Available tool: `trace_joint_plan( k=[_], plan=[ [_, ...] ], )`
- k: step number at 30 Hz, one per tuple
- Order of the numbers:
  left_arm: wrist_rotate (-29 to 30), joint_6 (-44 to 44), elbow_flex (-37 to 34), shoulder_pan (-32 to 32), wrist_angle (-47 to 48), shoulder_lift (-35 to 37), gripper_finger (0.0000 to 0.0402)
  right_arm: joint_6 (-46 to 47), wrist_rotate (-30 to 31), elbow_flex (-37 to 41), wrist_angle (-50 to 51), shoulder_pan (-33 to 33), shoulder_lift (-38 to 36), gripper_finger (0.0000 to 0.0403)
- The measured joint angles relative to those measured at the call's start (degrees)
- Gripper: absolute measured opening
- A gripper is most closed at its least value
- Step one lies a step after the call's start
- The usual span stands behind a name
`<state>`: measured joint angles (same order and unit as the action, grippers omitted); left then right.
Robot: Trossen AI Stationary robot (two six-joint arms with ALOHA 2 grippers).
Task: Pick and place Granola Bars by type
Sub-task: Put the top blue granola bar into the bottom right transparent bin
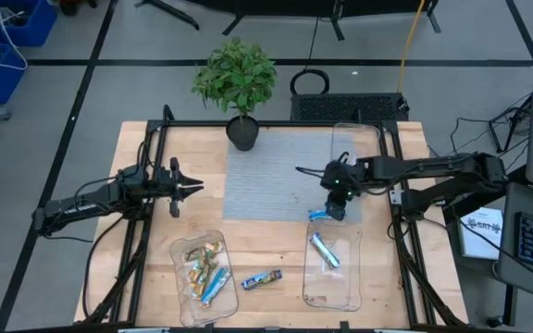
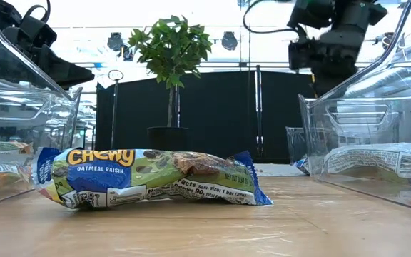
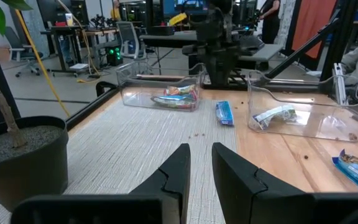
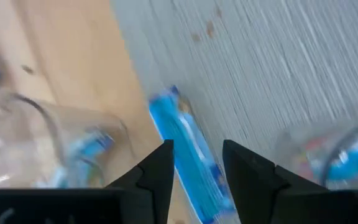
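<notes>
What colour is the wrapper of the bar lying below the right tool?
Bright blue wrapper, clearest in the right wrist view.

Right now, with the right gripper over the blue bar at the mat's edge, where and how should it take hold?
Grip the blue bar across its narrow width near mid-length, coming straight down from above. It lies flat, half on the grey mat, so only its long side edges offer purchase. The right gripper is open and already straddles it, just outside the right tray.
</notes>
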<state>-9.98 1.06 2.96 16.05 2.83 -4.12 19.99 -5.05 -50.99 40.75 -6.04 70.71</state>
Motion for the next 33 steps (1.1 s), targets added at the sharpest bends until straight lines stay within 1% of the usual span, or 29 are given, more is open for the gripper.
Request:
trace_joint_plan(
  k=[3,5,8,9,13,23,29,33],
  plan=[
    [0.0,0.0,0.0,0.0,0.0,0.0,0.0074,-0.9,-5.0,0.0,-3.3,0.3,0.2,0.011],
    [0.0,0.0,0.0,0.0,0.0,0.0,0.0074,-2.4,-6.5,-0.1,-4.5,0.9,1.2,0.008],
    [0.0,0.0,0.0,0.0,0.0,0.0,0.0074,-6.1,-7.2,-0.1,-3.8,1.6,2.8,0.0019],
    [0.0,0.0,0.0,0.0,0.0,0.0,0.0074,-7.4,-7.1,-0.1,-4.0,1.9,3.4,0.001],
    [0.0,0.0,0.0,0.0,0.0,0.0,0.0074,-10.4,-5.7,-0.1,-3.1,2.4,5.8,0.0001],
    [0.0,0.0,0.0,0.0,0.0,0.0,0.0074,-10.8,-5.5,-0.3,-0.5,2.4,11.1,0.0],
    [0.0,0.0,0.0,0.0,0.0,0.0,0.0074,-11.0,-6.4,-0.2,-1.1,2.3,13.5,0.0],
    [0.0,0.0,0.0,0.0,0.0,0.0,0.0074,-10.8,-8.8,-0.1,-0.9,2.5,13.5,0.0]
  ],
)
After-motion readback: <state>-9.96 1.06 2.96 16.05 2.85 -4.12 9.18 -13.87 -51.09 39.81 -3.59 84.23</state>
